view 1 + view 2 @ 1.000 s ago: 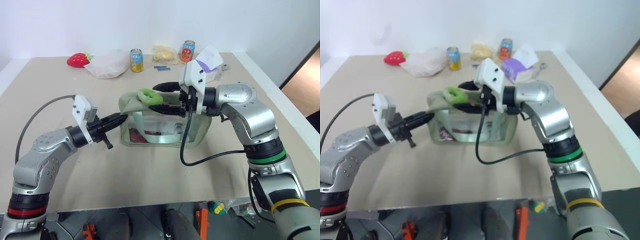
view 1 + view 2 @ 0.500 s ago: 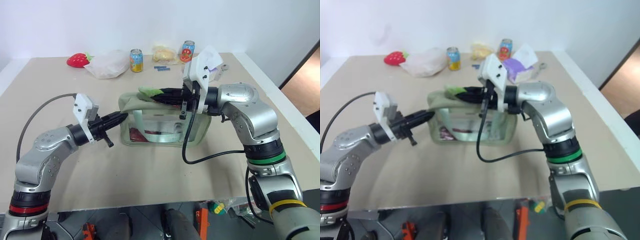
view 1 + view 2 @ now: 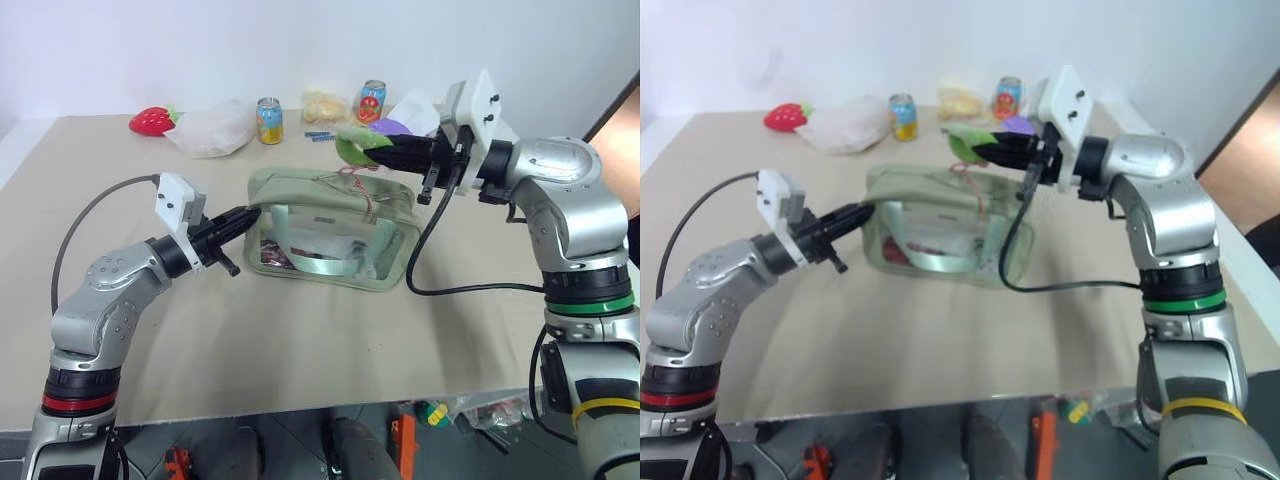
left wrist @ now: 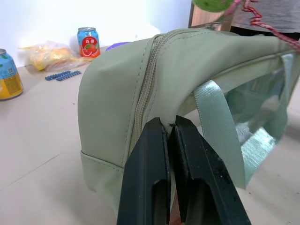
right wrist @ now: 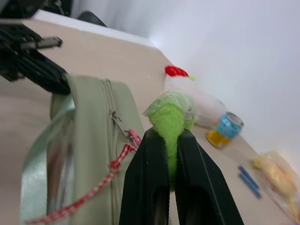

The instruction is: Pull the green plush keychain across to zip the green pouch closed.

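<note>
- Our right gripper [image 5: 169, 154] is clamped on the green plush keychain [image 5: 170, 117], above the green pouch [image 3: 330, 225].
- Our left gripper [image 4: 169, 129] pinches that pouch's end fabric.

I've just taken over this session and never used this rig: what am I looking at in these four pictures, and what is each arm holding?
A two-armed humanoid robot stands at a table. Two pictures come from its head camera; the other two look along each wrist's black fingers. The left gripper is shut on the end of the green pouch. The right gripper is shut on the green plush keychain, whose red cord runs to the zipper. Behind lie a strawberry plush, a white plastic bag and two drink cans.
</note>
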